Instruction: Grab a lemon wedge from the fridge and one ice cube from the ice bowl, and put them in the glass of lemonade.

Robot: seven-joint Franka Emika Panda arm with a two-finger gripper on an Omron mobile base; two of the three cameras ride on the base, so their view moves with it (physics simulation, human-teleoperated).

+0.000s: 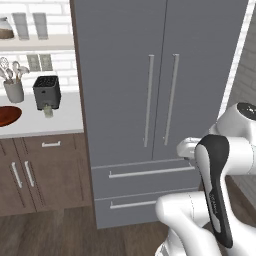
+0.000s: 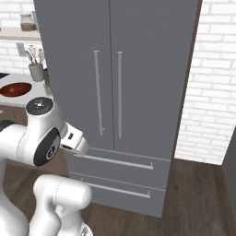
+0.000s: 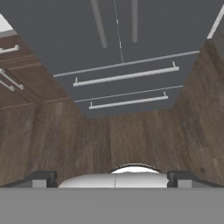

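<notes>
The fridge [image 1: 150,100] stands shut in front of the robot, a tall matte grey block with two upper doors, a pair of long vertical silver bar handles [image 1: 161,100] set close together at the door seam, and two lower drawers [image 1: 145,187] with horizontal bars. In the hand view the gripper [image 3: 113,178] hangs above the dark wooden floor [image 3: 109,140], looking down toward the foot of the fridge, its two dark fingertips [image 3: 41,178] set wide apart with nothing between them (well clear of the drawer fronts). To the left of the fridge, a pale bench [image 1: 55,122] runs over brown wooden cabinets [image 1: 35,172]; on it, at the picture's left edge, lies the ice bowl [image 1: 7,116], a shallow reddish-brown dish, whose contents cannot be made out. The glass of lemonade [image 1: 48,111] stands just in front of a black knife block, a small pale-green tumbler. A grey utensil cup [image 1: 13,90] sits behind the bowl, against the white brick wall [image 2: 212,78].
</notes>
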